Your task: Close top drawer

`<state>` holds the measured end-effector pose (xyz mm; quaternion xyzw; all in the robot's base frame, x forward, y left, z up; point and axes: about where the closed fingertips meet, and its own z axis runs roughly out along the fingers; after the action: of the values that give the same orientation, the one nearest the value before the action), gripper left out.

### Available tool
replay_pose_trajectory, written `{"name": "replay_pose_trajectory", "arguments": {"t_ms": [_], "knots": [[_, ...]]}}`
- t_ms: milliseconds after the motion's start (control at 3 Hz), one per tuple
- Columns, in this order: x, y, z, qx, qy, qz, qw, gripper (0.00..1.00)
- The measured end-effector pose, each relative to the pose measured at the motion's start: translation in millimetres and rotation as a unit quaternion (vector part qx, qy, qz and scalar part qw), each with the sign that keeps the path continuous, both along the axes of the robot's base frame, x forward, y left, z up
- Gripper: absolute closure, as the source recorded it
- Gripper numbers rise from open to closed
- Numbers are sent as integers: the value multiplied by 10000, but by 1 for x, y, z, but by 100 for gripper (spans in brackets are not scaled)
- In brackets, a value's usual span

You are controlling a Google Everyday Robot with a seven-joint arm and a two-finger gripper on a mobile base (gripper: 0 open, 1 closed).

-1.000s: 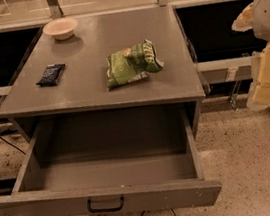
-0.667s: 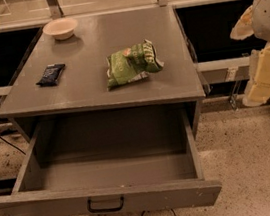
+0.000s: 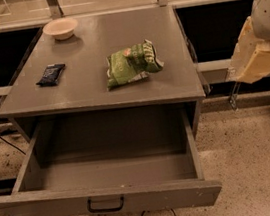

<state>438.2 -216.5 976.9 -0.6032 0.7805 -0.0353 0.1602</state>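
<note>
Now; top drawer (image 3: 163, 195) fully out; tool (image 3: 255, 56) right edge, partly cut off

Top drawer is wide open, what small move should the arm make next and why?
Probably bring the gripper, now raised at the right beside the cabinet, down and across toward the front panel of the top drawer: the drawer stands pulled out and the gripper is well clear of it.
</note>
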Motion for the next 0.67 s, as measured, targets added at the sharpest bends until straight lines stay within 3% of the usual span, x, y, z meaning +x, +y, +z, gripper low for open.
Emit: {"name": "replay_pose_trajectory", "arguments": {"t_ms": [333, 667], "knots": [[0, 0, 0, -1, -3, -2, 10000, 87], [11, -2, 5, -40, -173, -127, 9998, 100]]}}
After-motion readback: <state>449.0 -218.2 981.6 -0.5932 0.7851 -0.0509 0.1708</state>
